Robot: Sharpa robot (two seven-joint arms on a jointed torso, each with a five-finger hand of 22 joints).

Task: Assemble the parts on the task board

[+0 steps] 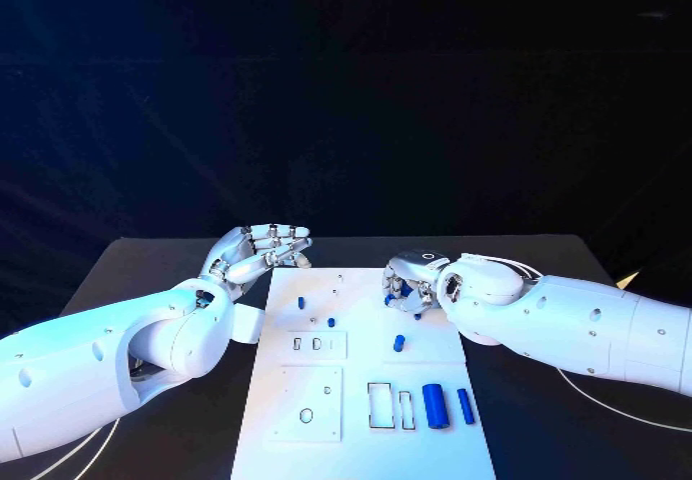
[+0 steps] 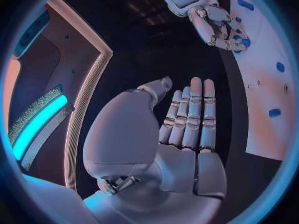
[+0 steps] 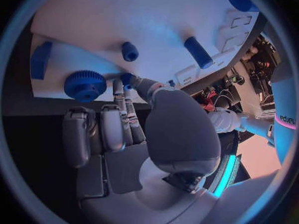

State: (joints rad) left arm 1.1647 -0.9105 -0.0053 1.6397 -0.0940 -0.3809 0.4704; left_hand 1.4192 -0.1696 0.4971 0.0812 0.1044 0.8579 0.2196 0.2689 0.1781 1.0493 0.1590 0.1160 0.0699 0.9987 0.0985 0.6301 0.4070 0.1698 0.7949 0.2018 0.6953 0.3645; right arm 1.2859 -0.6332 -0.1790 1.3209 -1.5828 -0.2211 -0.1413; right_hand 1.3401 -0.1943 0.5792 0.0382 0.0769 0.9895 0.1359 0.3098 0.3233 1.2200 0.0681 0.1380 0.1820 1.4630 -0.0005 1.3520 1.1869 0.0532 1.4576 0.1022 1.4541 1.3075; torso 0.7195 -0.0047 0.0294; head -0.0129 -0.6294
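— Over the far right corner of the task board (image 1: 361, 450), what is the right robot hand (image 1: 411, 283) doing?

— It is curled down, its thumb and a finger closed narrowly on a small blue part (image 3: 126, 78). That part is right at the board's face, just beside a blue gear (image 3: 84, 86).

— So what could go wrong?

— The hold looks to be at the very tips, on something tiny. I'd judge that a slight tilt could make the part roll out of the pinch or jam at the mouth of its hole. The gear is so close that a fingertip could nudge it. Pressing down off-centre might also shift the board itself.

— And the left robot hand (image 1: 264, 250)?

— It is just off the board's far left corner, fingers straight and side by side, holding nothing. It isn't steadying the board, so any sideways push goes unchecked.

— What else is on the board?

— A short blue peg (image 1: 302, 301) stands on the far left part. A long blue cylinder (image 1: 434, 405) lies near the robot on the right, well apart from both hands. Recessed outlines mark several unfilled slots.

— And beyond the board?

— The black surface (image 1: 159, 265), with a thin white cable (image 1: 635, 412) trailing under the right arm. Behind it the room is dark, and I can't make out any detail.
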